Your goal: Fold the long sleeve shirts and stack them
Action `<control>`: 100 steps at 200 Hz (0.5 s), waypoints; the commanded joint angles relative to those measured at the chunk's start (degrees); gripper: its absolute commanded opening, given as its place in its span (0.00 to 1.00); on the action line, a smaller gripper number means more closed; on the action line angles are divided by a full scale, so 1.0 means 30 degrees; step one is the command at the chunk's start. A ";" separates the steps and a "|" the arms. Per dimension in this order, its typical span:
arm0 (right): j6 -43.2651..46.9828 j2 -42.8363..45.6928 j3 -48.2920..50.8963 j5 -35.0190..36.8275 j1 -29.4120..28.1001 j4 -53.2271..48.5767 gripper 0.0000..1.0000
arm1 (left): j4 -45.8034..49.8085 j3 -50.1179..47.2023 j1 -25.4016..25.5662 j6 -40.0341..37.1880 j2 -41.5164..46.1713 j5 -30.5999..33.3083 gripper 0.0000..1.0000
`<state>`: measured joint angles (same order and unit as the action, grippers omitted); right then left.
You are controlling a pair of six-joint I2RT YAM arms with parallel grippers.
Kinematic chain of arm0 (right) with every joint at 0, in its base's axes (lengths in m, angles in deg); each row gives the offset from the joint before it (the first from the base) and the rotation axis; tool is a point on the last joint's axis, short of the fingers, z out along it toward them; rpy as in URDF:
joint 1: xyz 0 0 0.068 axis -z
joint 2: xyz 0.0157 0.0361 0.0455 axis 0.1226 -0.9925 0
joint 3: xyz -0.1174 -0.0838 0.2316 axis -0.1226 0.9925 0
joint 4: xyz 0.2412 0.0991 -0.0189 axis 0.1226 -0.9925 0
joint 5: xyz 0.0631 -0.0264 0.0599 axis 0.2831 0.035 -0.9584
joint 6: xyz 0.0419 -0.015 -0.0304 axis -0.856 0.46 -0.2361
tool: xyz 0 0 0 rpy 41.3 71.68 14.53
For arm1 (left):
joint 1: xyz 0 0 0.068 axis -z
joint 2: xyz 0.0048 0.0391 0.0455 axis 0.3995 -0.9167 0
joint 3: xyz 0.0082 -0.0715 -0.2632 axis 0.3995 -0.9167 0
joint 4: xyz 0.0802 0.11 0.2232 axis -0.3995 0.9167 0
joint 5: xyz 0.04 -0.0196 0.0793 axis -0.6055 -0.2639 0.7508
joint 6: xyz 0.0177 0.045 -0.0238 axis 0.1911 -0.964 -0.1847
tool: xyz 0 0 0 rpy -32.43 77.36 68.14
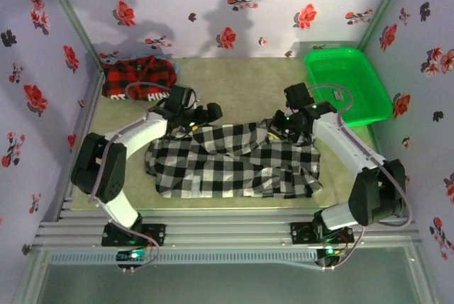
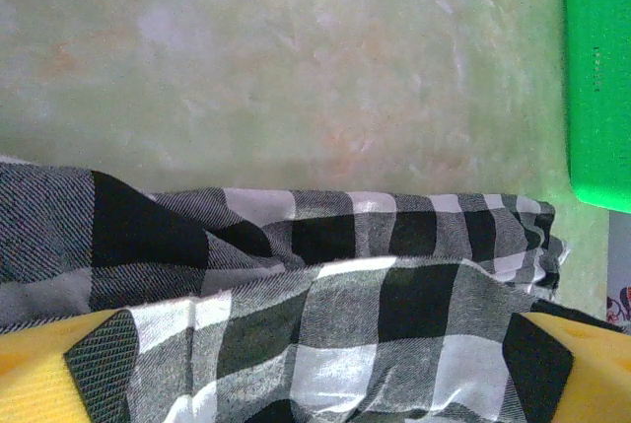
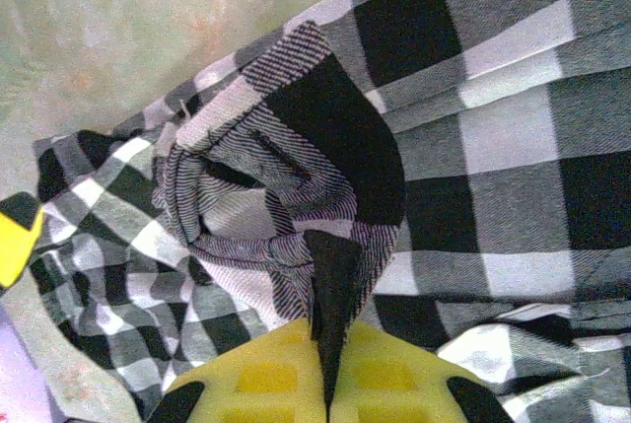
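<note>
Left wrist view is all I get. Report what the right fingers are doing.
Observer: The right fingers are shut, pinching a fold of the black-and-white checked shirt.
Operator: Locate the other shirt.
Observer: The red plaid shirt lies in the far left corner, apart from the checked one.
Operator: Describe the checked shirt's layout.
Observer: It lies rumpled across the middle of the table, not folded yet.

Rumpled checked shirt (image 1: 234, 159) lies mid-table; plaid shirt (image 1: 138, 77) folded far-left.
</note>
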<state>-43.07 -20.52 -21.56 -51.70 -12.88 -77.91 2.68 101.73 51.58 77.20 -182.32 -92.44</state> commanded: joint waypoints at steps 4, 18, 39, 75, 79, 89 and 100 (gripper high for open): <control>0.0809 0.0475 0.0636 0.0675 0.0254 0.0367 0.04 | -0.0353 0.0524 0.0051 0.0330 -0.0591 -0.0337 0.98; 0.0972 0.0387 0.0892 0.0777 0.0280 0.0388 0.05 | -0.0208 0.0628 0.0037 0.0315 -0.0917 -0.0250 0.98; 0.1304 0.0208 0.1067 0.0843 0.0371 0.0229 0.05 | -0.0086 0.1060 0.0046 0.0285 -0.1484 -0.0311 0.98; 0.1926 0.0116 0.1480 0.1285 0.0641 -0.0072 0.05 | 0.0235 0.1942 -0.0139 0.0210 -0.2285 -0.0216 0.98; 0.1958 0.0101 0.1534 0.1286 0.0687 -0.0021 0.05 | 0.0250 0.2054 -0.0152 0.0184 -0.2356 -0.0216 0.98; 0.2095 0.0057 0.1631 0.1332 0.0802 -0.0029 0.05 | 0.0375 0.2341 -0.0187 0.0087 -0.2538 -0.0217 0.98; 0.2221 -0.0068 0.1752 0.1371 0.0918 -0.0036 0.05 | 0.0560 0.2717 -0.0225 -0.0077 -0.2703 -0.0159 0.98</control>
<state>-38.66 -20.32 -17.43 -49.31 -11.02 -77.45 3.16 106.54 51.43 77.77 -189.08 -92.44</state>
